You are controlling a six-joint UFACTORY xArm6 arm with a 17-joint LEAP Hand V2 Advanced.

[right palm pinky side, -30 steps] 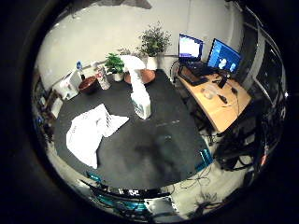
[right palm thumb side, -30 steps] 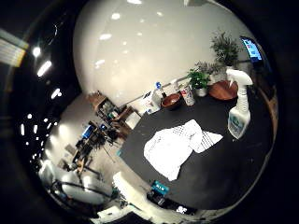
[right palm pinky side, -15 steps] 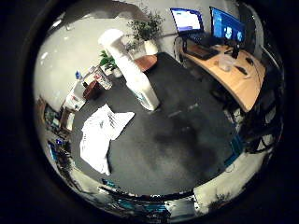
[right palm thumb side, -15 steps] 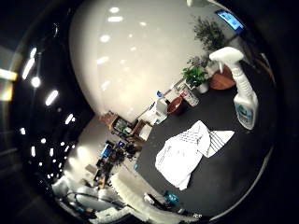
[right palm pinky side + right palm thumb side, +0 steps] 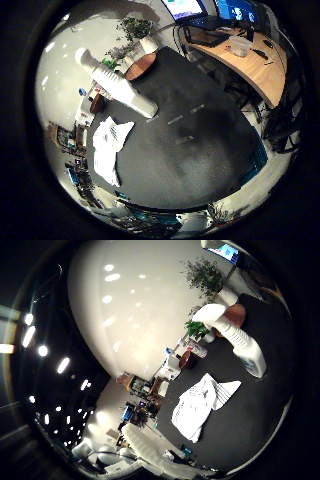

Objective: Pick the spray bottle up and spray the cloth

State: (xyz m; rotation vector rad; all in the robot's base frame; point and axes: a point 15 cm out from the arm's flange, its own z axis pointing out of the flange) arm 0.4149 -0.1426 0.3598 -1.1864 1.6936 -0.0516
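A white spray bottle (image 5: 117, 86) with a white trigger head stands upright on the dark rectangular table (image 5: 200, 150). A white cloth with dark print (image 5: 109, 147) lies crumpled on the table beside the bottle, a short way from its base. The same bottle (image 5: 235, 337) and cloth (image 5: 200, 402) show in the thumb side view. No part of my hand shows in either view.
At the table's far edge stand a brown bowl (image 5: 140, 66), potted plants (image 5: 135, 27), a small dark bowl (image 5: 96, 103) and small containers. A wooden desk (image 5: 250, 60) with monitors (image 5: 186, 7) stands past the table. Shelving with clutter (image 5: 140, 405) lines the room's wall.
The whole picture has shifted and the bottle and table fill more of both views, so the palm has come closer and turned. The bottle and cloth have not moved on the table.
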